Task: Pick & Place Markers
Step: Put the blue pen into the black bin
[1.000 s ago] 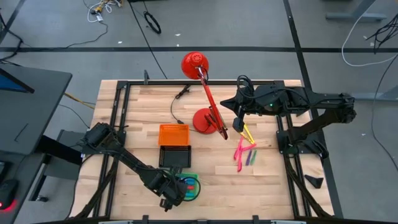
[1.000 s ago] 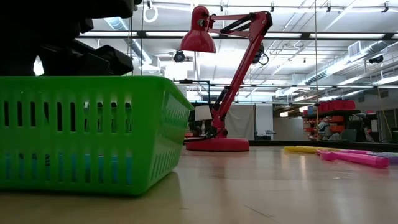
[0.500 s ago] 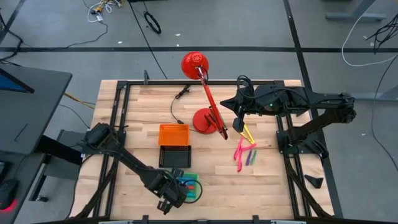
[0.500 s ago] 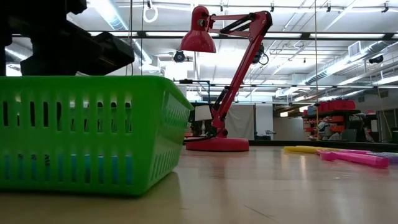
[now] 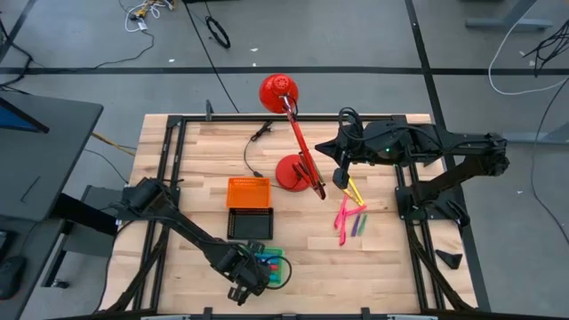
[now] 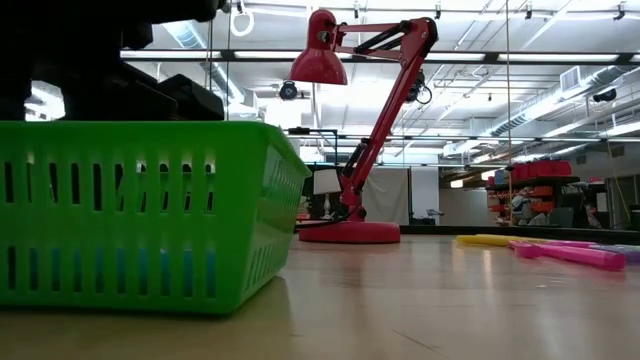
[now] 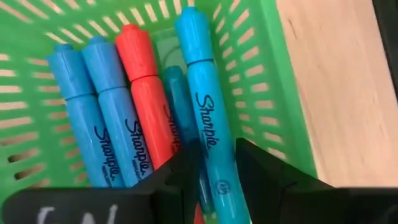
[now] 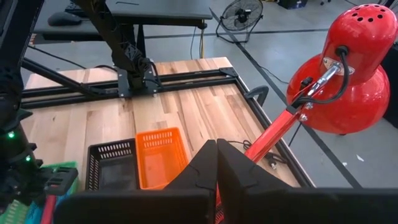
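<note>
The left tool [image 7: 211, 163], clamped on a light blue Sharpie marker [image 7: 204, 112], is hovering inside the green basket [image 7: 272, 87], beside three blue markers [image 7: 102, 118] and a red marker [image 7: 149, 99]; the right tool [image 8: 216, 163] is staying together.

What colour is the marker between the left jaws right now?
Light blue marker, seen best in the left wrist view.

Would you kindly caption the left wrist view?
Left gripper holding a blue marker inside the green tray.

The left gripper [image 5: 252, 274] is moved a little over the green tray [image 5: 283, 267], where a blue marker [image 7: 203, 118] is held.
</note>
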